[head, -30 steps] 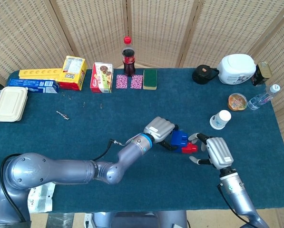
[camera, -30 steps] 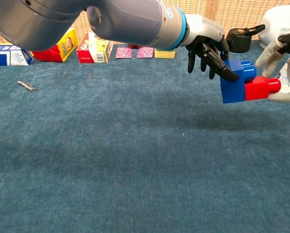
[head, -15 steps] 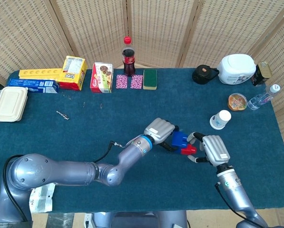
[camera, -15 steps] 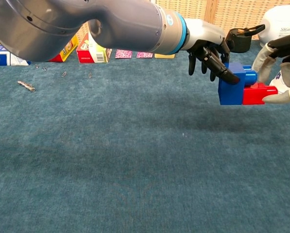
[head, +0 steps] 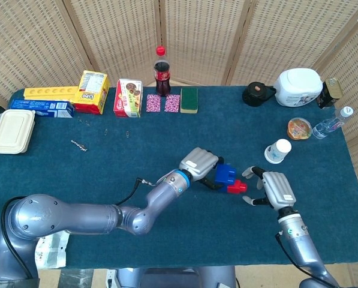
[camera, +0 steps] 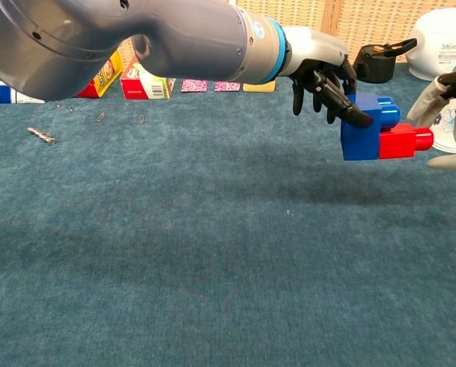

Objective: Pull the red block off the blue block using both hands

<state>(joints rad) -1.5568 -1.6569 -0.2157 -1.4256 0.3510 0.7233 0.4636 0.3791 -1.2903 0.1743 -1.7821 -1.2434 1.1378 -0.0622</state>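
While left robot hand point(camera: 323, 73) holds blue block point(camera: 361, 126) | yellow box point(head: 94, 91) reads "Lipo"

We read "Lipo" on the side of the yellow-and-red box point(head: 93, 91) at the rear left of the tabletop. The white container point(camera: 445, 42) at rear right carries small print, too blurred to make out. We find no other legible text.
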